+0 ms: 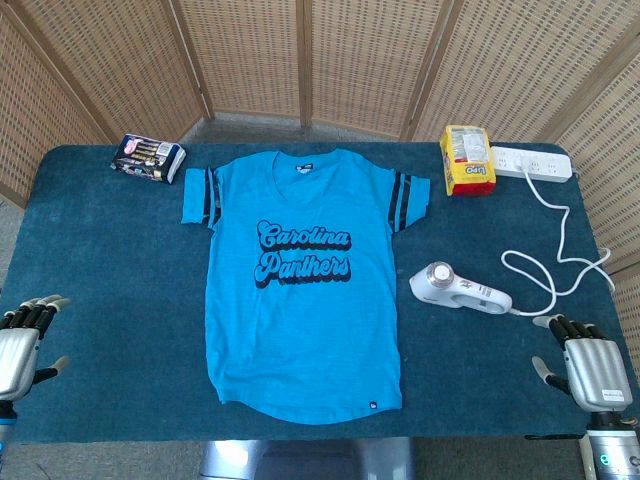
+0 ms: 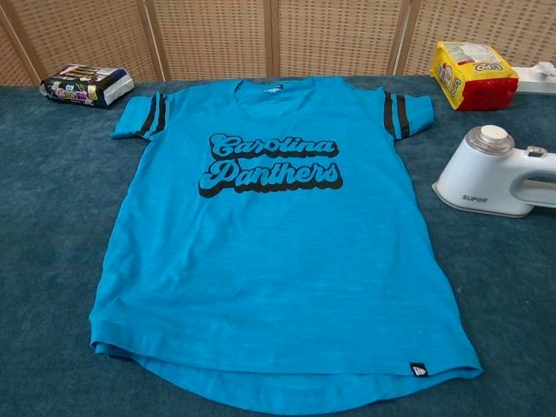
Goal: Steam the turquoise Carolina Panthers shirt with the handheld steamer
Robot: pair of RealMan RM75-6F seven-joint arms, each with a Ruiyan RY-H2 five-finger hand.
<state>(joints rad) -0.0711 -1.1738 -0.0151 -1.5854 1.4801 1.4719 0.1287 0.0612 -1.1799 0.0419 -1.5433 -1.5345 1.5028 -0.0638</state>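
The turquoise Carolina Panthers shirt [image 1: 300,290] [image 2: 274,234] lies flat, face up, in the middle of the dark blue table [image 1: 100,260]. The white handheld steamer [image 1: 458,289] [image 2: 491,174] rests upright on its base just right of the shirt, its cord running off to the right. My left hand [image 1: 25,340] hovers at the table's near left corner, fingers apart and holding nothing. My right hand [image 1: 590,365] is at the near right corner, also empty with fingers apart, a short way from the steamer's handle. Neither hand appears in the chest view.
A white power strip [image 1: 535,163] lies at the back right, its cable [image 1: 560,270] looping to the steamer. A yellow and red packet [image 1: 467,160] [image 2: 473,74] sits beside it. A dark packet [image 1: 148,157] [image 2: 85,84] lies back left. Wicker screens stand behind.
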